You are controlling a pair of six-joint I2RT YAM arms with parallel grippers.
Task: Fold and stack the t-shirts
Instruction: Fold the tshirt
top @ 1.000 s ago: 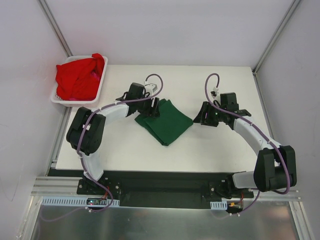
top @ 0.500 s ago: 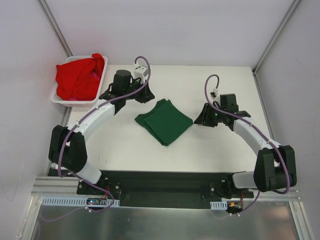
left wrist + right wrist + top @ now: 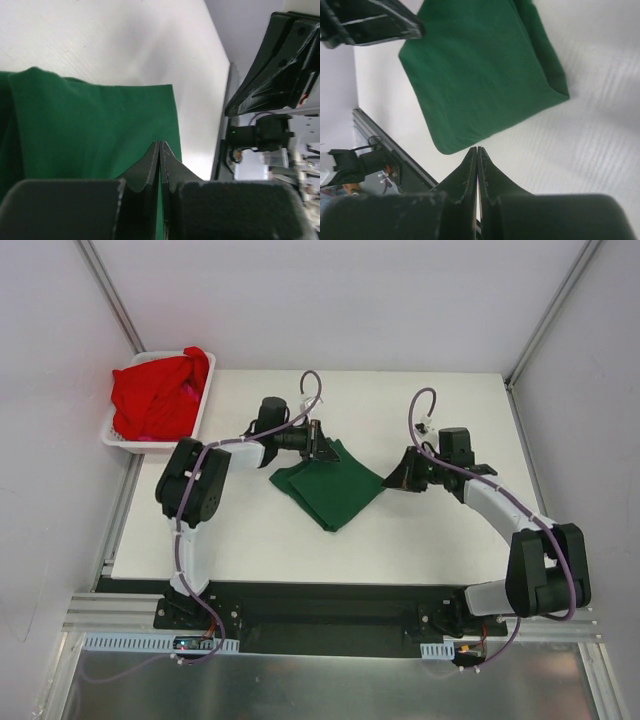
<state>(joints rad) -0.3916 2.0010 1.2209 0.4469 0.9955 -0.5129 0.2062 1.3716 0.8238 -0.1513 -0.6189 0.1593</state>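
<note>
A dark green t-shirt (image 3: 330,485), folded into a small square, lies flat in the middle of the white table. My left gripper (image 3: 321,445) is at its far left corner; in the left wrist view its jaws (image 3: 160,143) are shut over the green cloth (image 3: 90,125) with nothing between them. My right gripper (image 3: 399,478) is just off the shirt's right corner, shut and empty (image 3: 477,149), over bare table beside the green edge (image 3: 475,70). Bright red t-shirts (image 3: 155,395) lie crumpled in the basket.
A white slotted basket (image 3: 118,438) sits at the table's far left corner, overhanging the edge. Grey walls close in the back and both sides. A black rail (image 3: 330,605) runs along the near edge between the arm bases.
The left arm swung out toward the back left, then returned to the green shirt's far corner. Both grippers went from open to shut. The green shirt has not moved.
</note>
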